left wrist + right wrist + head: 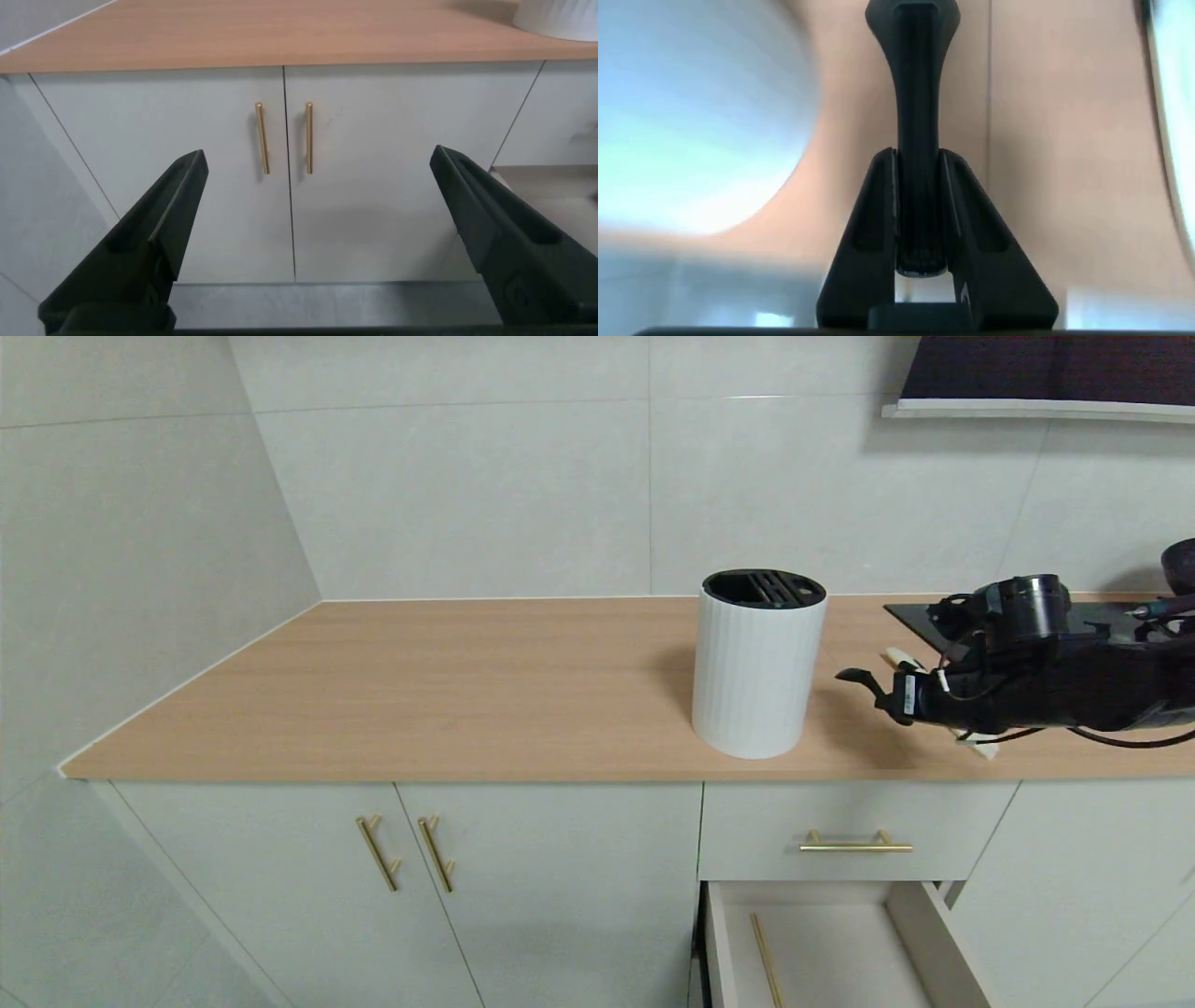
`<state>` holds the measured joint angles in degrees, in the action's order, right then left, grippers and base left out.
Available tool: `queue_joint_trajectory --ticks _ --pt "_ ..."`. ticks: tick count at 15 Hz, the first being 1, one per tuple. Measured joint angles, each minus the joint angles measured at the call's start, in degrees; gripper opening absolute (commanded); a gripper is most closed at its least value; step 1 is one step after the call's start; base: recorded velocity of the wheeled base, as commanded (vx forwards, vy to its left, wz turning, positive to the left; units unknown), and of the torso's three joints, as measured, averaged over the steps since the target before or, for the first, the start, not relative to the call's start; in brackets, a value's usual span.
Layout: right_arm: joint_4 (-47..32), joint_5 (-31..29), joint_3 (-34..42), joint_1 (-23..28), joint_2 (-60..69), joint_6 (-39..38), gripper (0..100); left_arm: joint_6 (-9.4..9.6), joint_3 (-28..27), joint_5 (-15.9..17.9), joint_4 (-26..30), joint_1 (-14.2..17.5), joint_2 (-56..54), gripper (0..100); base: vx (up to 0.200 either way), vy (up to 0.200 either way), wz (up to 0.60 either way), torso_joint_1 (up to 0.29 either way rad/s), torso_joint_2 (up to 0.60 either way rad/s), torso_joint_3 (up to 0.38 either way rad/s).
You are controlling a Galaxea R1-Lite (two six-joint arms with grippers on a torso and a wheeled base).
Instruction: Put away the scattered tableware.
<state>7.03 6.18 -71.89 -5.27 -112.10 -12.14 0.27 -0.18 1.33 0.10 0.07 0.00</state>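
Closed tight, the right hand [892,695] comes in from the robot's right in the head view, low over the counter [467,691]. It pinches a black utensil [854,678], whose free end points toward the white ribbed holder [758,681] just beside it. That holder stands upright near the counter's front edge, and the slots in its dark top are most likely where the utensil is to go. To reach them, the utensil would probably have to be lifted and tipped upright first. One long pale piece of tableware lies on the counter under the arm, its ends showing behind it [902,659] and at the front edge [982,747]; it looks left to collect. Below, a drawer [910,933] stands pulled out with a thin stick [767,961] lying in it. In the left wrist view, the left hand [318,161] is spread wide and holds nothing. It hangs low in front of the cabinet doors [392,168] with their brass handles, out of the working arm's way. In the right wrist view, both fingers press flat against the utensil's narrow handle, which runs straight out between them, so the grip looks centred and secure. The holder's white wall looms close on one side.
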Motion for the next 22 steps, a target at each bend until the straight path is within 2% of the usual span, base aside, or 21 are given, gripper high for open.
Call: queue_joint_trajectory --ticks 7,11,16,22 --pt "-0.6 0.1 22.3 -3.8 17.3 -2.0 0 -0.02 0.0 0.0 0.0 0.0 0.0 100 0.0 0.0 0.0 0.0 0.0 0.0" --pt "-0.6 -0.2 29.2 -6.4 21.8 -2.2 0 -0.02 0.0 0.0 0.0 0.0 0.0 100 0.0 0.0 0.0 0.0 0.0 0.0" --pt "-0.5 -0.2 32.4 -6.7 23.6 -1.8 0 -0.02 0.0 0.0 0.0 0.0 0.0 100 0.0 0.0 0.0 -0.011 0.03 0.016" --pt "0.4 -0.1 32.8 -6.7 23.5 -1.8 0 0.0 0.0 0.0 0.0 0.0 0.0 100 0.0 0.0 0.0 -0.181 0.43 0.253"
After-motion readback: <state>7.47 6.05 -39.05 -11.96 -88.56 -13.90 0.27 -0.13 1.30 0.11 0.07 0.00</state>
